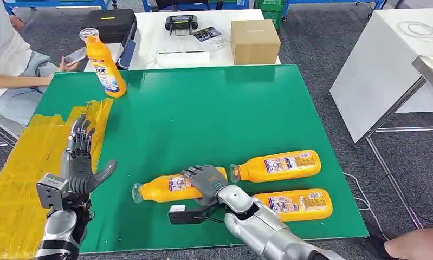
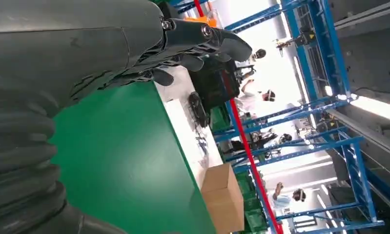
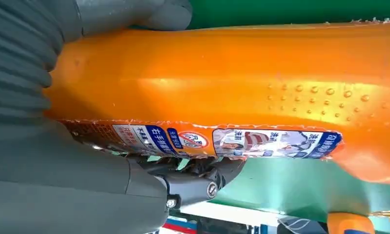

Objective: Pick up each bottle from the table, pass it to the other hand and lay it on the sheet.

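Bottle (image 1: pixel 170 187) lies flat, long axis left-right, cap pointing left; right hand (image 1: pixel 206 181) wrapped around it; left hand (image 1: pixel 81 157) released.

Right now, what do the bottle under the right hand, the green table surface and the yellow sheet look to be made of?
The bottle looks like glossy orange plastic: it has bright highlights, moulded raised dots and a printed paper or film label. The green surface looks like a matte mat or board, evenly coloured with a soft sheen. The yellow sheet looks like strips of shiny tape or film, judging by its seams and wrinkles.
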You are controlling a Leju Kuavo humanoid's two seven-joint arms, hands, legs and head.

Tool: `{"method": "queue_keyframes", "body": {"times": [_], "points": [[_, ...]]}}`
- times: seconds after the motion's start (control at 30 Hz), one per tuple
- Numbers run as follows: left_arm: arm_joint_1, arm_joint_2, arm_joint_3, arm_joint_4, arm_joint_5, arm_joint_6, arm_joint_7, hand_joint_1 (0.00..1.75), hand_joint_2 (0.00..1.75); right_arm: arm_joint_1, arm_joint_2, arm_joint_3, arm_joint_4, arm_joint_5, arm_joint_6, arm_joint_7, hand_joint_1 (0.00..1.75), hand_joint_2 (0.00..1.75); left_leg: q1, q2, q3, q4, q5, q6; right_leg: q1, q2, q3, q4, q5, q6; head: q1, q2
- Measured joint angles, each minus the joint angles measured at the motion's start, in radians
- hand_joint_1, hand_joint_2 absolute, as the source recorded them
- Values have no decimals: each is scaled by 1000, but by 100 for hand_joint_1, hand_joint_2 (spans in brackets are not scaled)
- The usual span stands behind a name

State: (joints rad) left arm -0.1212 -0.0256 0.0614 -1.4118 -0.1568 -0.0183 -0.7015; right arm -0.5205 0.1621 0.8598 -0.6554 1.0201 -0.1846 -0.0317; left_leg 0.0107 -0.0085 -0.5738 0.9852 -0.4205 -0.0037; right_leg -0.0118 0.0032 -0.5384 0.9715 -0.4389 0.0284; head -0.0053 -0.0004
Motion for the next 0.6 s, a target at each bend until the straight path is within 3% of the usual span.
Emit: {"method": "queue_keyframes", "body": {"times": [0.17, 0.4, 0.6], "points": [[1, -1, 0, -3, 3, -2, 0, 0, 175, 10, 0, -17, -3, -17, -37, -2, 175, 175, 0, 0, 0, 0, 0, 0, 0, 0, 0, 0, 0, 0, 0, 0], [12, -16, 2, -27, 25, -43, 0, 0, 175, 108, -3, -124, -133, -79, -200, -30, 175, 175, 0, 0, -3, 0, 0, 0, 0, 0, -3, 0, 0, 0, 0, 0], [-6, -41, 46, -4, 81, -65, 58, 0, 175, 210, 2, -259, -305, -168, -334, -141, 175, 175, 0, 0, -4, 0, 0, 0, 0, 0, -4, 0, 0, 0, 0, 0]]}}
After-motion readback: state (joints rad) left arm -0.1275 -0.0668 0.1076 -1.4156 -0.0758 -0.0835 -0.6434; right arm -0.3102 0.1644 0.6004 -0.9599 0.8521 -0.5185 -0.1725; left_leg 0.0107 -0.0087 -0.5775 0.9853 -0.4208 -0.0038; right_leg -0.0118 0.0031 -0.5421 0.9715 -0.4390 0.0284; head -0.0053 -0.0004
